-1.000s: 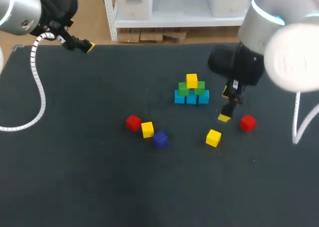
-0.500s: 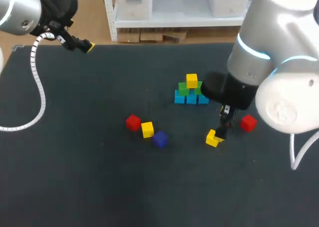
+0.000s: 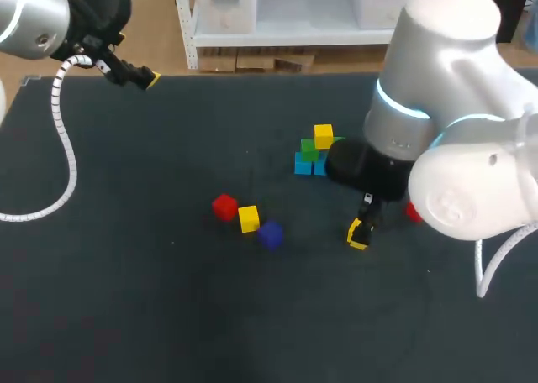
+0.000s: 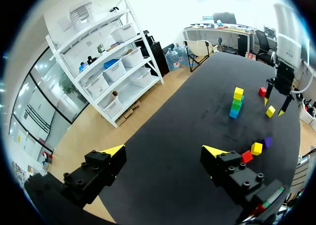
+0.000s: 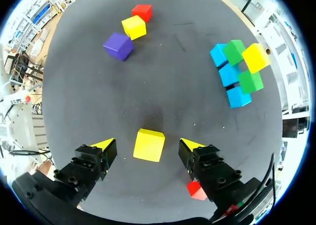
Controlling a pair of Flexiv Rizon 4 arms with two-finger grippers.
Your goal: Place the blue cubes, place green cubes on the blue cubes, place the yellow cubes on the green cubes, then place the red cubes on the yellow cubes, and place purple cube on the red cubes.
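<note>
Yellow fingertips of the right hand (image 5: 146, 144) stand wide apart, straddling a loose yellow cube (image 5: 150, 147) on the dark surface (image 5: 168, 96), with gaps on both sides and nothing gripped. A red cube (image 5: 196, 189) sits just beside one finger. Ahead is the stack (image 5: 229, 76): blue cubes, greens on them, one yellow on top. Farther off, there's a cluster (image 5: 134, 27) of red, yellow and purple cubes. The left hand (image 4: 164, 150) hangs open and empty near the far left corner.

Cube stack (image 3: 318, 152) stood three at the base, two on them, one on top, row of three loose cubes (image 3: 248, 218) lay front-left of the stack, single cube (image 5: 149, 145) sat front-right of it between the right gripper's (image 5: 146, 144) fingers, touching neither, another cube (image 5: 196, 190) lay just right of that, left gripper (image 4: 164, 151) hung far back-left of the stack.
</note>
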